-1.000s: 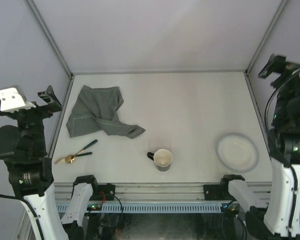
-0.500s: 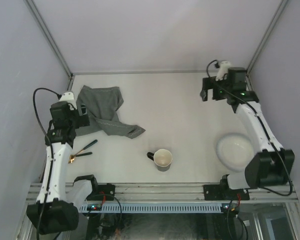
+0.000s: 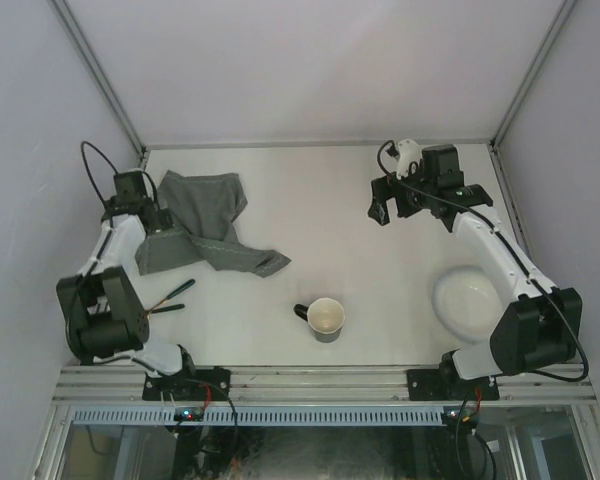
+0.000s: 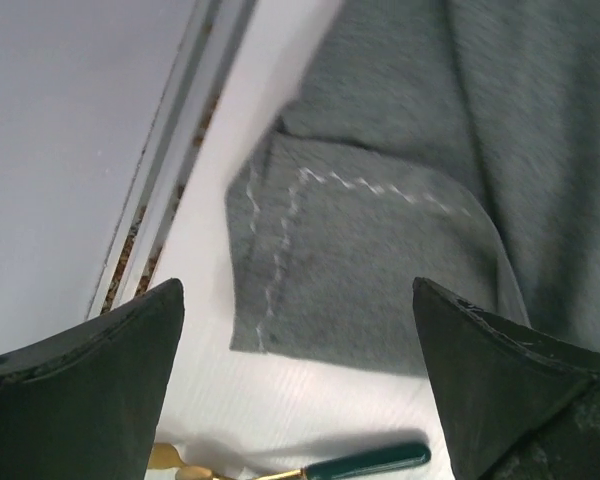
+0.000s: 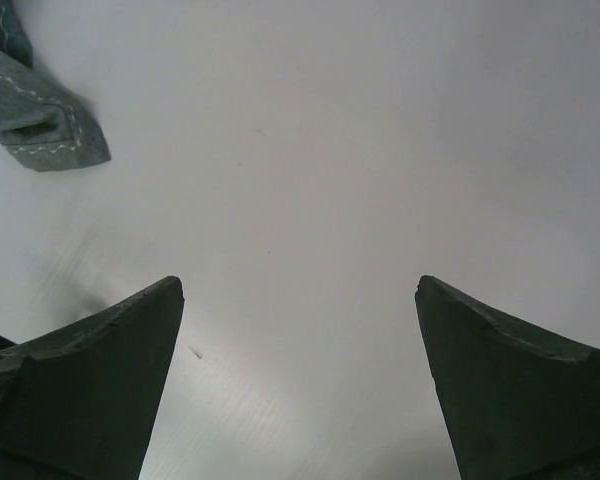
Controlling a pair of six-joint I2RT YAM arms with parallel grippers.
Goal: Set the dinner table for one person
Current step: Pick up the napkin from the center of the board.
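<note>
The dinner table (image 3: 360, 250) is a large off-white top. A crumpled grey stitched cloth (image 3: 205, 225) lies at its back left. In front of the cloth lie green-handled cutlery (image 3: 172, 296) and a gold spoon (image 3: 138, 318). A dark mug (image 3: 325, 319) stands near the front middle, and a white plate (image 3: 473, 305) sits at the front right. My left gripper (image 3: 150, 215) hangs open over the cloth's left corner (image 4: 380, 240), with a green handle (image 4: 365, 462) below it. My right gripper (image 3: 383, 205) is open above bare table (image 5: 310, 150), holding nothing.
Aluminium rails (image 3: 120, 250) and pale walls close in the table on three sides. The arm bases (image 3: 185, 380) stand at the near edge. A folded end of the cloth (image 5: 40, 120) shows at the upper left of the right wrist view.
Both arms have swung from raised positions at the sides to over the table. The left gripper now sits at the cloth's left edge; the right has moved left at the back.
</note>
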